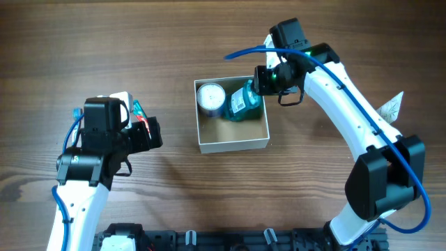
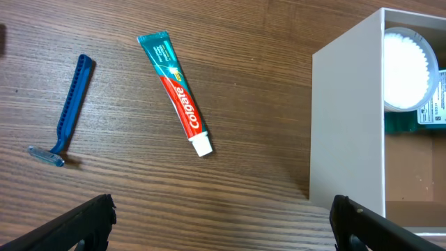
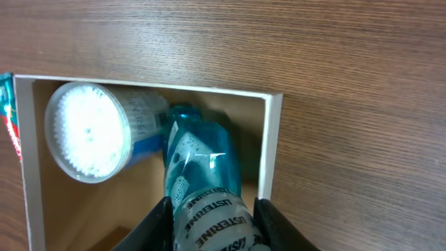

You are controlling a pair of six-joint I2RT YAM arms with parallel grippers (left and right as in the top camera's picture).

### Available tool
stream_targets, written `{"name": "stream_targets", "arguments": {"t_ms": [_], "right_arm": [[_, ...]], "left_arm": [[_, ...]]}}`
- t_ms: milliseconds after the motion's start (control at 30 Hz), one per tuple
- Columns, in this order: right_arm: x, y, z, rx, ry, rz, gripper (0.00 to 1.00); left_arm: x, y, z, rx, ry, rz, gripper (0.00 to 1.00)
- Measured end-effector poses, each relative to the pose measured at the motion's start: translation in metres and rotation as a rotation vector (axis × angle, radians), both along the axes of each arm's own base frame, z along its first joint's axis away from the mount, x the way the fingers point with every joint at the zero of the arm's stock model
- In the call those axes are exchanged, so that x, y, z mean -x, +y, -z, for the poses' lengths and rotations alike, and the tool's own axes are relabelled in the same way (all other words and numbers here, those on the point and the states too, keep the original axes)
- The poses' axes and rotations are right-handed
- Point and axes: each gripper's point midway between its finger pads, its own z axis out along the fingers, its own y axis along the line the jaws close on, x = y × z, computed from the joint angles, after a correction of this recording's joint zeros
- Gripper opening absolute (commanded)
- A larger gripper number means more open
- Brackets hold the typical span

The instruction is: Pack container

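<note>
Nearest the bases, the left hand (image 2: 221, 219) hovers with fingers apart and empty over the tabletop (image 2: 244, 70), with a toothpaste tube (image 2: 178, 101) and a blue razor (image 2: 70, 111) beyond. The container (image 1: 233, 145) sits mid-tabletop and holds a cotton-swab jar (image 1: 210, 97). At its far side the right hand (image 3: 212, 216) is clamped on a mouthwash bottle (image 3: 198, 157) inside the box. This is probably the placing step; next it must release and lift clear.

Desk (image 1: 70, 56), dark brown wood-grain top

Surface fills all three views edge to edge. Grain runs left to right in the overhead view, with darker streaks and a paler patch at the near left. Finish matt. Light soft and even, with short, faint shadows. Black slotted rail (image 1: 230, 240) along the near edge, seen from overhead only
</note>
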Motion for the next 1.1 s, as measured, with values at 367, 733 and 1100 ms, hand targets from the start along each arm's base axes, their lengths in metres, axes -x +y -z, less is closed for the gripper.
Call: {"name": "stream_targets", "arguments": {"t_ms": [367, 733, 1100], "right_arm": [[0.003, -0.001, 0.000, 0.018, 0.004, -0.026, 0.04], [0.008, 0.006, -0.015, 0.174, -0.061, -0.104, 0.04], [-0.004, -0.004, -0.021, 0.235, -0.110, -0.073, 0.04]], "left_arm": [[0.000, 0.000, 0.000, 0.000, 0.000, 0.000, 1.00], [0.000, 0.000, 0.000, 0.000, 0.000, 0.000, 1.00], [0.000, 0.000, 0.000, 0.000, 0.000, 0.000, 1.00]]}}
